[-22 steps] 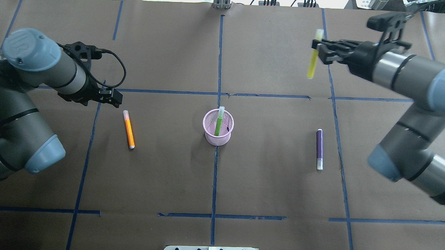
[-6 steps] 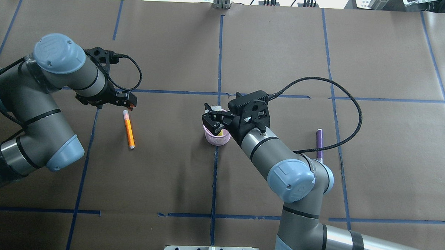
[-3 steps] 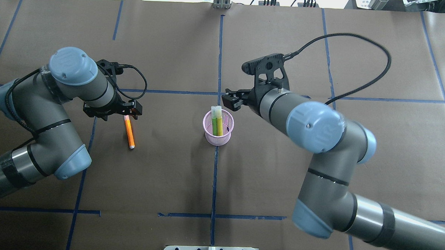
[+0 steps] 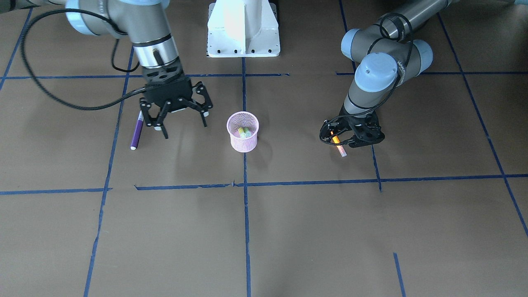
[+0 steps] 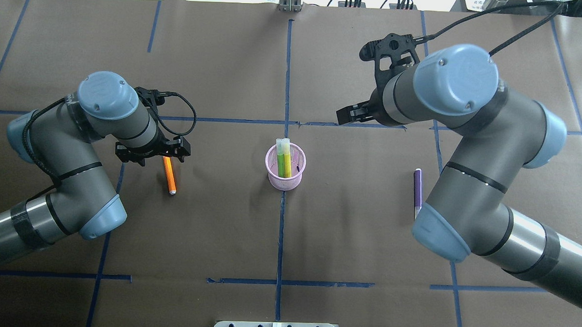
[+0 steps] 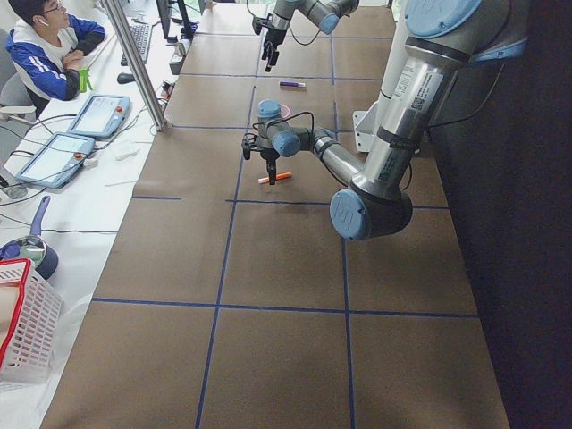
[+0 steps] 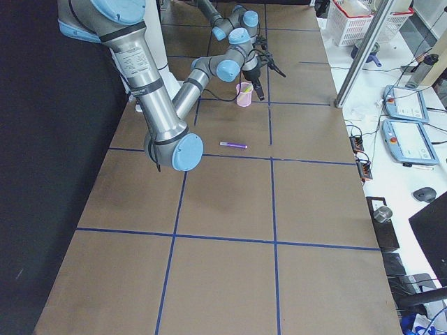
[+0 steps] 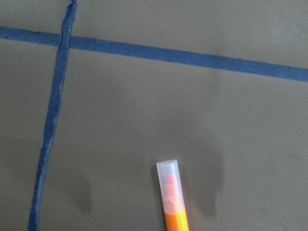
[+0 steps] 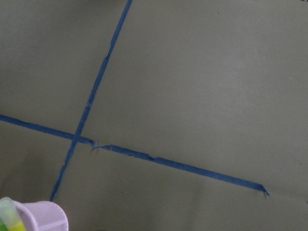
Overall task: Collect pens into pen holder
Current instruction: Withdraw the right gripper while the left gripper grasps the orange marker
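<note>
The pink pen holder (image 5: 285,175) stands at the table's middle with a green pen (image 5: 281,163) and a yellow pen (image 5: 288,164) upright in it. An orange pen (image 5: 170,178) lies to its left. My left gripper (image 5: 154,153) is low over that pen's capped end, open, fingers on either side of the orange pen (image 4: 340,148). The cap (image 8: 168,185) shows in the left wrist view. A purple pen (image 5: 418,189) lies to the right. My right gripper (image 4: 181,123) hangs open and empty between the purple pen (image 4: 136,132) and the holder (image 4: 243,134).
Blue tape lines (image 5: 287,76) cross the brown paper cover. The white robot base (image 4: 243,29) sits at the near edge. A person (image 6: 54,49) sits at a side desk with tablets, and a white basket (image 6: 27,331) stands beyond the table's left end.
The yellow pen left my right gripper and now stands in the holder. My right gripper has drawn back, up and to the right. My left gripper has moved down over the orange pen's cap.
</note>
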Robot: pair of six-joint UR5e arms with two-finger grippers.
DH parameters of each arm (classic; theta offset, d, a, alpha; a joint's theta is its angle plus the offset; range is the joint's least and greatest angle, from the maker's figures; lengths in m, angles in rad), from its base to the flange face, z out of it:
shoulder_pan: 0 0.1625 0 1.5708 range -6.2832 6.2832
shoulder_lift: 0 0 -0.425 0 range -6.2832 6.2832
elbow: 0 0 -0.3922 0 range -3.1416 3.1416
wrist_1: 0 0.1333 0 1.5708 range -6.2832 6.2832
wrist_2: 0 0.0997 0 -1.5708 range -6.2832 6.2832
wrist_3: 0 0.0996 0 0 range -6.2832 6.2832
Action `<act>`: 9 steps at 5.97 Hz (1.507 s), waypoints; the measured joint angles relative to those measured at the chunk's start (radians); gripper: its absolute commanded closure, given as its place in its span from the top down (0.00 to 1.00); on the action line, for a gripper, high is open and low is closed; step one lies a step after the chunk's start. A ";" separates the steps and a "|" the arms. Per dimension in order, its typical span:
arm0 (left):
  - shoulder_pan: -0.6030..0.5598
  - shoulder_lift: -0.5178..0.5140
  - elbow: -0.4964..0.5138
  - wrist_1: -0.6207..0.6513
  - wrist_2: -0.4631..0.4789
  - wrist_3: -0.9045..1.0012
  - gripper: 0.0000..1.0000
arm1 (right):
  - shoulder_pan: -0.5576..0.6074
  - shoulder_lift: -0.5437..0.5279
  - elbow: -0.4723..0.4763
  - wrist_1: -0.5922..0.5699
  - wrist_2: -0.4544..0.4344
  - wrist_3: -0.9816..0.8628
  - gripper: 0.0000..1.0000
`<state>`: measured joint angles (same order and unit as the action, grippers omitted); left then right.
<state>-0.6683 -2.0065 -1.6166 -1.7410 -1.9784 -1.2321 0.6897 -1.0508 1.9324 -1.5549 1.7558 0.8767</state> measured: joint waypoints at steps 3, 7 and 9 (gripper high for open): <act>0.001 -0.015 0.066 -0.050 0.001 0.001 0.87 | 0.009 -0.002 0.005 -0.012 0.013 0.005 1.00; -0.023 -0.018 0.063 -0.052 -0.005 0.009 0.86 | 0.017 -0.005 0.005 -0.011 0.013 0.004 1.00; -0.029 -0.021 0.061 -0.052 -0.008 0.010 0.63 | 0.017 -0.007 0.005 -0.011 0.012 0.005 1.00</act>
<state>-0.6972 -2.0275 -1.5555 -1.7925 -1.9863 -1.2226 0.7071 -1.0578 1.9375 -1.5657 1.7682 0.8817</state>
